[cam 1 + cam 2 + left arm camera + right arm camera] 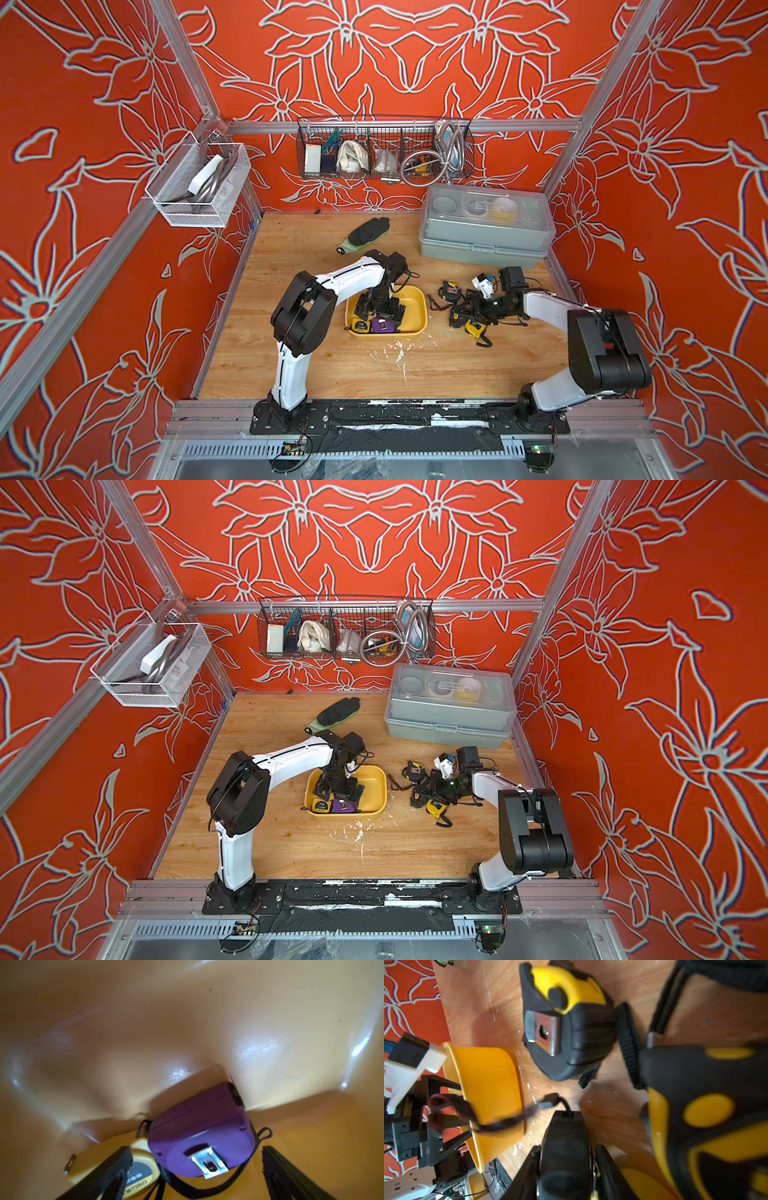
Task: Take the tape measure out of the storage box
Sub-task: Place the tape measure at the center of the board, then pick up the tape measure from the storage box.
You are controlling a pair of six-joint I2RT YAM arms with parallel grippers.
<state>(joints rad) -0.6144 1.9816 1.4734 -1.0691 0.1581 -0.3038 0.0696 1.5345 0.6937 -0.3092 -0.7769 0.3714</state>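
The yellow storage box point(419, 300) point(380, 780) sits mid-table. Inside it, by the near wall, lie a purple tape measure point(384, 325) point(199, 1138) and a yellow tape measure point(360, 325) point(137, 1169). My left gripper point(379, 319) point(196, 1154) is down inside the box, open, with its fingers either side of the purple one and apart from it. Right of the box, my right gripper point(460, 313) point(566, 1153) is shut on a black tape measure point(564, 1136) just above the table.
Several more tape measures point(451, 291) point(566, 1022) lie on the wood around the right gripper. A grey case with a clear lid point(482, 241) stands at the back right, and a black glove point(365, 232) lies behind the box. Wire baskets point(384, 153) hang on the walls.
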